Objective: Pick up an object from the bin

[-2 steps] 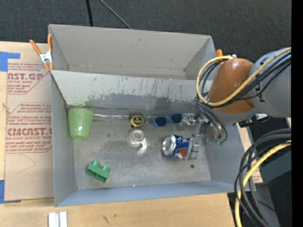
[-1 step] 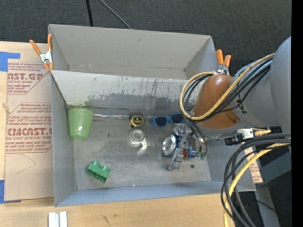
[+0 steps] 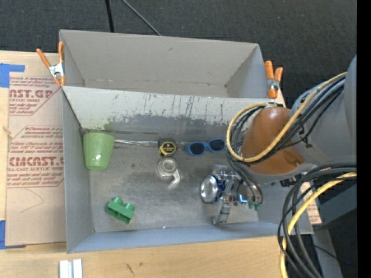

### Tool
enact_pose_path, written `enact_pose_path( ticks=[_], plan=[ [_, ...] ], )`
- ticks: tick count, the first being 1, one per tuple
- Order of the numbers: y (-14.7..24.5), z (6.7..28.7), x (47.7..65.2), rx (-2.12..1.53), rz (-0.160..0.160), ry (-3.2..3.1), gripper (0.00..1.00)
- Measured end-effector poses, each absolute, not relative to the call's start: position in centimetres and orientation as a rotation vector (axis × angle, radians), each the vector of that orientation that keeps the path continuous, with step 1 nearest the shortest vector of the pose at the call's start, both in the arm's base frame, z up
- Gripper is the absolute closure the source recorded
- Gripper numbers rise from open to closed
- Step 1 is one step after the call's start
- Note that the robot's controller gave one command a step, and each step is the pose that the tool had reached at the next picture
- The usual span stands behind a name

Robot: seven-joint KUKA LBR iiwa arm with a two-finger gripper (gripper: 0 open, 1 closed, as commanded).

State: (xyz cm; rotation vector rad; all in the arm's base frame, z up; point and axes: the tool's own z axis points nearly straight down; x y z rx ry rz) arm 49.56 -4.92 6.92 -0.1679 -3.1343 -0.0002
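Note:
My gripper (image 3: pixel 227 197) is low in the bin's right front part, close to the front wall. A shiny silver rounded thing (image 3: pixel 208 189) lies right against its left side; whether it is held I cannot tell. Blue sunglasses (image 3: pixel 204 147) lie just behind the gripper, near the back wall. A small clear glass-like piece (image 3: pixel 168 170) rests to the gripper's left, mid-bin. Behind that piece sits a small black and yellow tape measure (image 3: pixel 167 148).
A light green cup (image 3: pixel 98 149) lies on its side at the bin's left wall. A green block (image 3: pixel 120 208) sits in the left front corner. The arm's orange cover and looping cables hang over the bin's right side.

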Motion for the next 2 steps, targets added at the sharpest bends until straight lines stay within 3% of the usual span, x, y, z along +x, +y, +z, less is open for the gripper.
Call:
enact_pose_path(
  ticks=[1,2],
  plan=[
    [-4.9,6.9,49.6,-0.168,0.000,-3.136,1.00],
    [-7.0,25.9,52.7,-0.125,0.002,-3.150,1.00]
  ],
)
